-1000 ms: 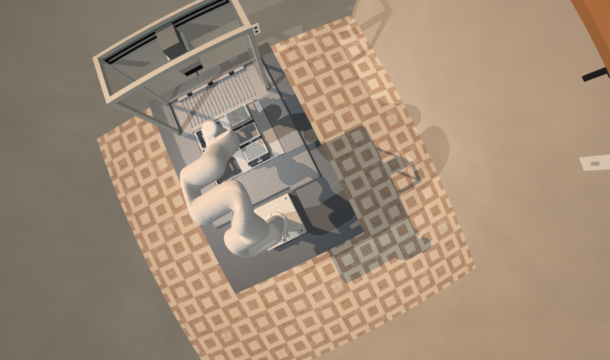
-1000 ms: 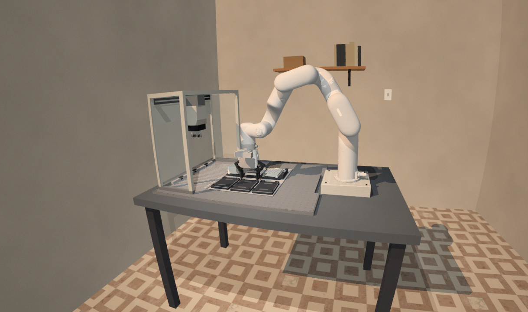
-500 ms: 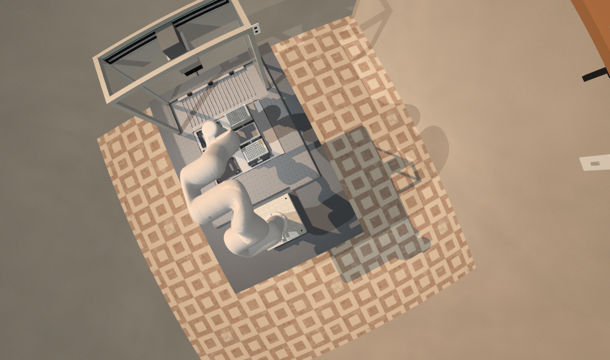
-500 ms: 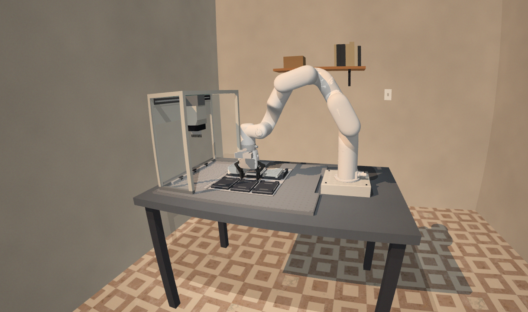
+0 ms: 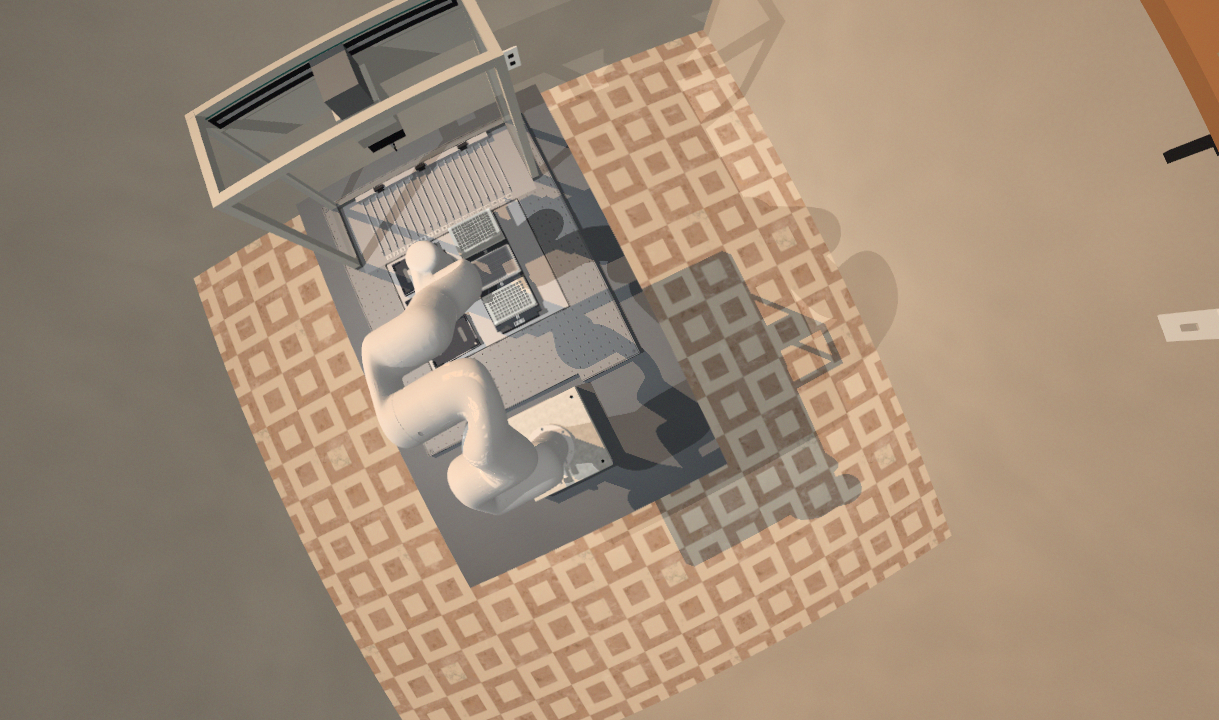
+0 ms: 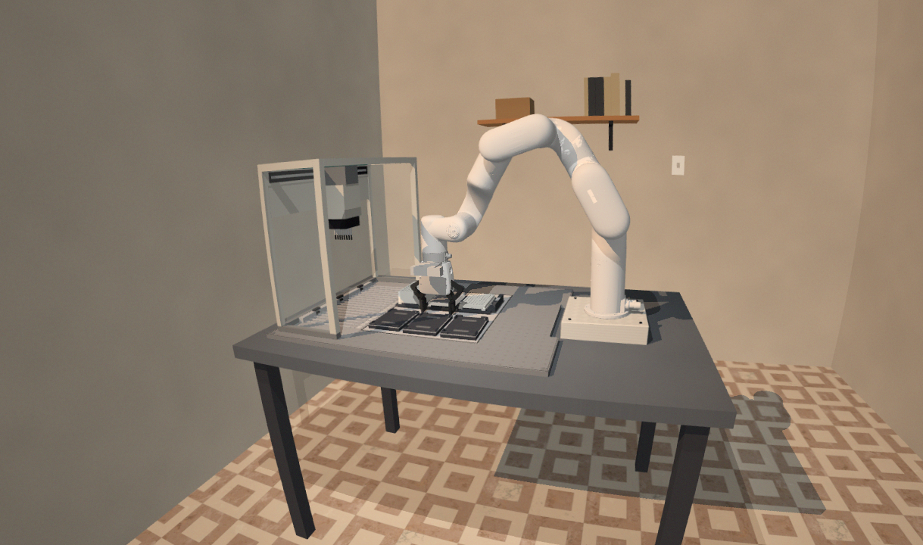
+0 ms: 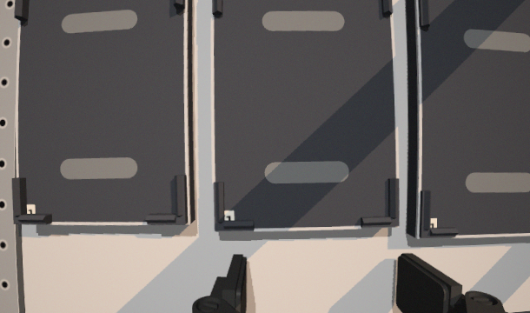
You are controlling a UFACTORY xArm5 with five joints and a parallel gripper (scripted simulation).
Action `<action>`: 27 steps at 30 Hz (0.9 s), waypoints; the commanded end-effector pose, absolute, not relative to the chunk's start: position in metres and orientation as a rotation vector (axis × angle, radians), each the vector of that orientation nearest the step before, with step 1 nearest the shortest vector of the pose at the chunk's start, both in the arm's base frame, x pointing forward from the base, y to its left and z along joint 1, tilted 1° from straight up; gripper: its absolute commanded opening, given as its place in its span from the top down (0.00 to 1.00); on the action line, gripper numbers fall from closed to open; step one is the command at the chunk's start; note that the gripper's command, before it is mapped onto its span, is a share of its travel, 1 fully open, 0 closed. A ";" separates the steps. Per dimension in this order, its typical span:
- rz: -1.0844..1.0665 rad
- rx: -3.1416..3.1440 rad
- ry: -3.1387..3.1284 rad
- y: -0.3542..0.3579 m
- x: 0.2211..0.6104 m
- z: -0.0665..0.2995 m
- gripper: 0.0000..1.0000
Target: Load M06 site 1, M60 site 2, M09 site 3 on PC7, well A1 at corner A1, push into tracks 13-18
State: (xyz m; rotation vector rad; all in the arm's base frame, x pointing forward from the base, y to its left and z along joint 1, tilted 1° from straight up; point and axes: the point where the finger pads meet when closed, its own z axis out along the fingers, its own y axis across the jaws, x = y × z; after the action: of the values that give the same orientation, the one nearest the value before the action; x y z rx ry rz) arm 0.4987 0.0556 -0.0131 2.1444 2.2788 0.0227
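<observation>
Carrier PC7 [image 5: 529, 316] lies right of the nests, outside the rails [image 5: 443, 192]. A 96-well plate, apparently M06 [image 5: 509, 302] [image 6: 479, 301], is on its handle-side site. The block at the rail end, apparently M09 [image 5: 474, 231] [image 6: 409, 296], is on the far site. A shaded shape, probably M60 [image 5: 498, 265], is between them; wells, seating and A1 corners cannot be read. Nests S1 [image 7: 104, 96] [image 6: 466, 328], S2 [image 7: 304, 87] [image 6: 424, 325] and S3 [image 7: 478, 122] [image 6: 394, 319] are empty. My gripper [image 6: 437, 311] [image 7: 322, 280] is open and empty, low between nests and carrier.
The pale apron [image 5: 550, 286] [image 7: 96, 265] lies under both rows. The perforated deck [image 5: 541, 358] [image 7: 2, 143] borders it. The instrument frame [image 5: 359, 125] [image 6: 320, 250] stands over the rails, with a pipetting head [image 6: 343, 203] inside. Lamp states cannot be told.
</observation>
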 end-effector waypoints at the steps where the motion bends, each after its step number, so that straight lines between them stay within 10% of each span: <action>1: 0.027 2.143 2.277 0.054 0.500 -0.012 0.00; 27: 0.027 2.142 2.277 0.043 0.501 -0.012 0.00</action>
State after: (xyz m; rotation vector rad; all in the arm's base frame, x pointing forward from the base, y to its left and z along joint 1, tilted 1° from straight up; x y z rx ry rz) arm 0.4994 0.0447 -0.0131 2.1426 2.2800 0.0226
